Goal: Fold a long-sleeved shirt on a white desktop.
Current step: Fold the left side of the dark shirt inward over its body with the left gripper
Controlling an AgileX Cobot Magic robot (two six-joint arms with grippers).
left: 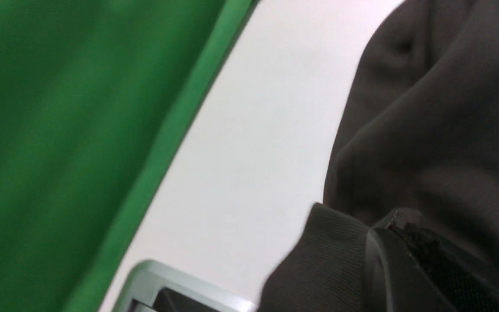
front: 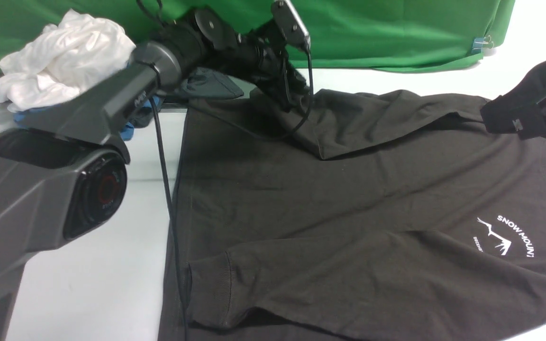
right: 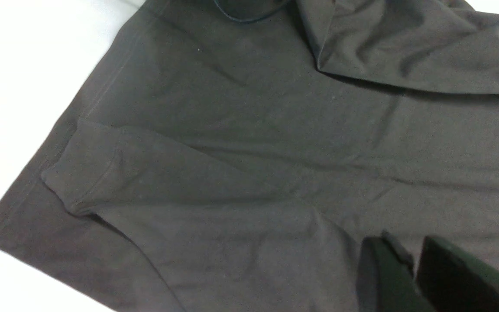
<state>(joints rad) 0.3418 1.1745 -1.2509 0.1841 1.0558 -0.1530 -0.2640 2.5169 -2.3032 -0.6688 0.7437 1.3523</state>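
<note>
The long-sleeved shirt (front: 349, 189) lies spread on the white desktop (front: 102, 265), dark brownish-black, its white mountain logo (front: 503, 237) at the right. One sleeve is folded across the body near the front, its cuff (front: 211, 284) at the left. My left gripper (front: 294, 102) reaches to the shirt's far edge. In the left wrist view the left gripper (left: 399, 221) is shut on the fabric beside a ribbed cuff (left: 319, 260). My right gripper (front: 500, 118) hangs over the shirt's right shoulder. In its wrist view the right gripper (right: 405, 247) hovers above the shirt (right: 254, 151), fingers a narrow gap apart, holding nothing.
A heap of white and blue garments (front: 64, 61) sits at the back left, with a grey-green garment (front: 206, 85) beside it. The green backdrop (front: 372, 28) closes the far side. A black cable (front: 166, 189) hangs along the shirt's left hem. A metal-framed panel (left: 167, 281) lies near the backdrop.
</note>
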